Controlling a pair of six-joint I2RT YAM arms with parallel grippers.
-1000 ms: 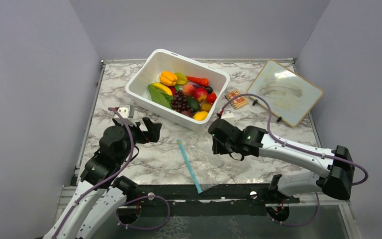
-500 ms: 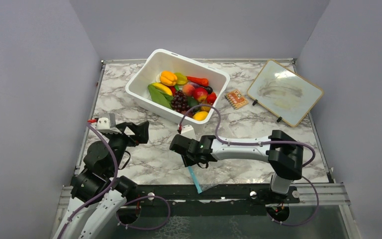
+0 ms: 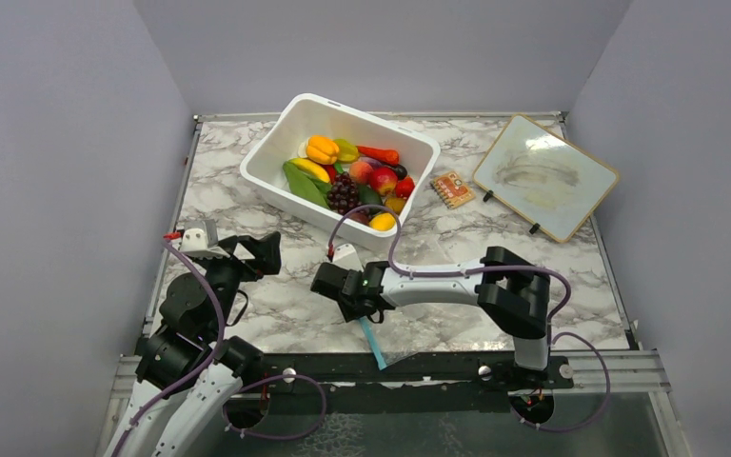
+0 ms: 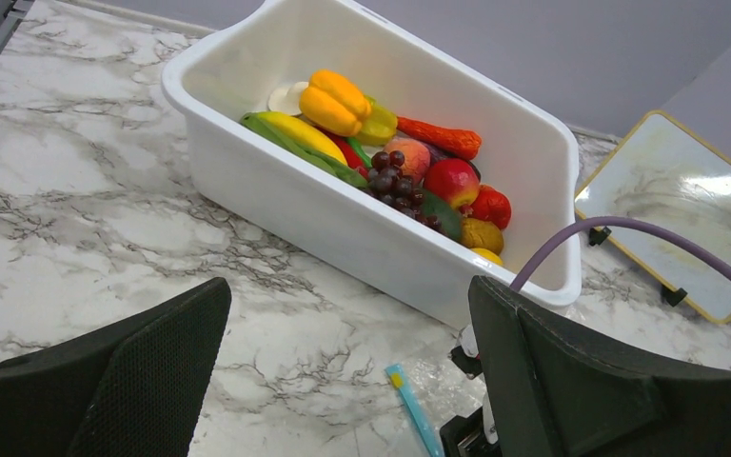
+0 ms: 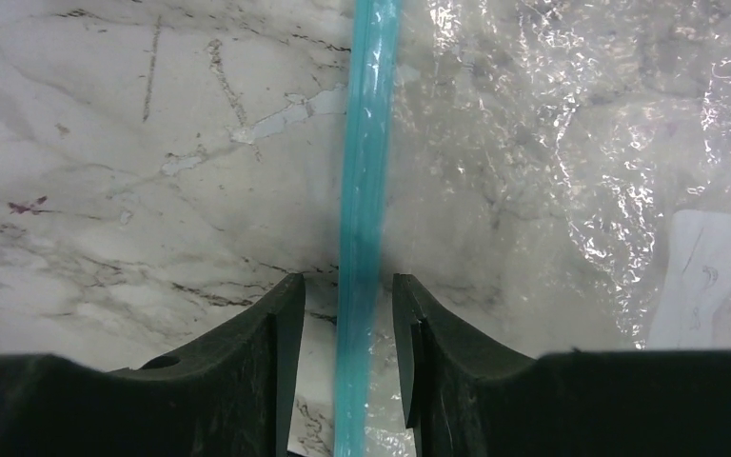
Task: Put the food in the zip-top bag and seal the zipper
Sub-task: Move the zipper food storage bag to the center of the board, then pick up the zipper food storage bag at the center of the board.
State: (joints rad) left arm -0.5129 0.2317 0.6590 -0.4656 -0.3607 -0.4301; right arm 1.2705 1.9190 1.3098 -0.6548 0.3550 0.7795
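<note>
Inspector: Position of the task items, please.

Assessor: Zip-top bag (image 5: 552,143) lies flat on the marble tabletop (image 5: 133,143), on the near side of the white tub (image 4: 343,224). All food (image 4: 390,152) sits inside that tub. None is in the bag.

Inspector: And the zipper?

Assessor: Zipper (image 5: 366,143), a teal strip, has its long axis running from the tub side toward the near tabletop edge. The clear pouch spreads off one side of it, away from the left arm.

Inspector: End effectors?

Assessor: Right end effector (image 5: 345,286) is low over the strip's tub-facing end. Its fingers are set narrow and straddle the strip, one on each side and square across its length. A sliver of gap shows at each pad, so no clamp is evident. Left end effector (image 4: 349,305) hangs wide and empty near the tub's left corner, well apart from the bag. The right arm is plainly the nearer.

Inspector: Judgement on the coming move?

Assessor: Probably a pinch on the mouth edge, to lift or open it. That depends on the strip being centred between the pads, and it sits closer to the pad on the pouch side.

Inspector: Clearances?

Assessor: The tub wall stands just beyond the right end effector. The bag's near corner reaches the near tabletop edge, so a drag that way risks a slide-off. Bare marble lies between the strip and the left arm.
</note>
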